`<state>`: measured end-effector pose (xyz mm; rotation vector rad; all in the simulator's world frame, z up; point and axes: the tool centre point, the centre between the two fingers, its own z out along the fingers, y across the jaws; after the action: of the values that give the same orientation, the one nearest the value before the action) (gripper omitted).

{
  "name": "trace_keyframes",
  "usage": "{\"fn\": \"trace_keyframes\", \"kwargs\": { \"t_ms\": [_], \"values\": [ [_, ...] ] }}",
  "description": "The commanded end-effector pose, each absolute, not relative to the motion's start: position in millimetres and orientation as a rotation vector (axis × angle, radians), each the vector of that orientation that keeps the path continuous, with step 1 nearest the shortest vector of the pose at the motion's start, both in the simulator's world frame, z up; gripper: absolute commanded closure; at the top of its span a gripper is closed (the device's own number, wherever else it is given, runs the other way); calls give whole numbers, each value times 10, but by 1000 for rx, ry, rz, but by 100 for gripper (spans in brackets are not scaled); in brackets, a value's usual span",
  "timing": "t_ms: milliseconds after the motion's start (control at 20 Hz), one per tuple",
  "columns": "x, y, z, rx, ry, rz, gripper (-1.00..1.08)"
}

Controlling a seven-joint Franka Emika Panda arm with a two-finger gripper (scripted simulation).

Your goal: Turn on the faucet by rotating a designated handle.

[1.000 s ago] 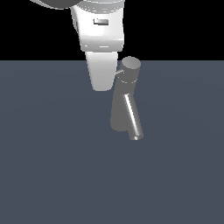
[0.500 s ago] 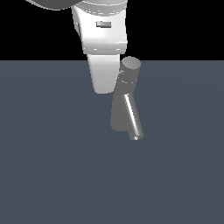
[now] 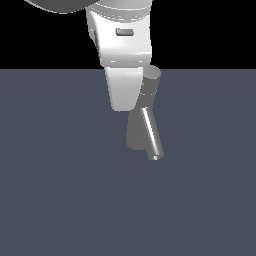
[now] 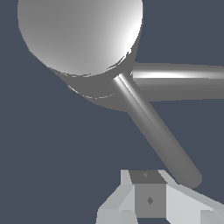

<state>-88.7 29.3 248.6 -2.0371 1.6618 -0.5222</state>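
The faucet (image 3: pixel 141 120) stands mid-surface (image 3: pixel 55 190), open room all around it. The claw (image 3: pixel 124 92) hangs close against its cap; the handle (image 4: pixel 157 135) ends just beside one fingertip (image 4: pixel 148 199) (grip state: cannot tell).

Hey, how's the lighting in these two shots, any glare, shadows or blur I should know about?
Exterior view: flat, even light, a bright streak along the faucet's spout, no cast shadow on the grey floor, top quarter black behind the arm, nothing blurred. Wrist view: a strong highlight on the round cap, glare bands along the handle and spout; the gripper is cropped at the frame edge.
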Motion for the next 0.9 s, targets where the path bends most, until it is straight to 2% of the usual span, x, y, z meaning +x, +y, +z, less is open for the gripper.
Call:
{"fn": "trace_keyframes", "kwargs": {
  "t_ms": [0,850],
  "values": [
    [-917,161,2443,-2023,1691,-525,108],
    [-1027,5,2349,-2021,1696,-525,108]
  ]
}}
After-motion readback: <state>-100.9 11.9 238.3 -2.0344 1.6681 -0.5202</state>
